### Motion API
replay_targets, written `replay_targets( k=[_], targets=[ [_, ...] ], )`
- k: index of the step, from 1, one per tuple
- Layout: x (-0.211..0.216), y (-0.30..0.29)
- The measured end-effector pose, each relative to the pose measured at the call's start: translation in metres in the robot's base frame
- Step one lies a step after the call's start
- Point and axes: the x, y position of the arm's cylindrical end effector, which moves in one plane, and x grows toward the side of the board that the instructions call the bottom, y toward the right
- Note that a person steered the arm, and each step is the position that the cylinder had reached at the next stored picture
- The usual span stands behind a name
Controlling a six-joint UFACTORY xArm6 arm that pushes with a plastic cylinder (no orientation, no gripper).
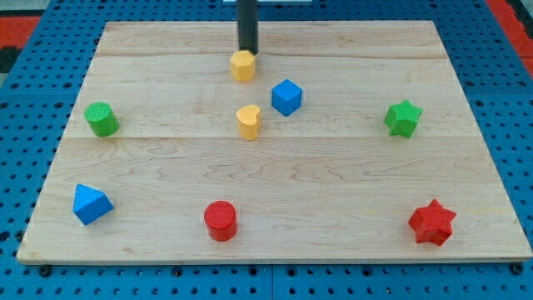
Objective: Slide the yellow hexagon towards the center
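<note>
The yellow hexagon sits near the view's top, a little left of the board's middle line. My tip stands just above it in the view and touches or nearly touches its upper right edge. A yellow heart lies below the hexagon. A blue cube lies to the lower right of the hexagon.
The wooden board also carries a green cylinder at the left, a green star at the right, a blue triangular block at the bottom left, a red cylinder at the bottom and a red star at the bottom right.
</note>
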Motion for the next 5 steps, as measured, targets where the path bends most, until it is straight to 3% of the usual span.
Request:
replay_targets(
  k=[1,2,5],
  targets=[
    [0.015,-0.015],
    [0.009,-0.065],
    [0.057,-0.03]
  ],
)
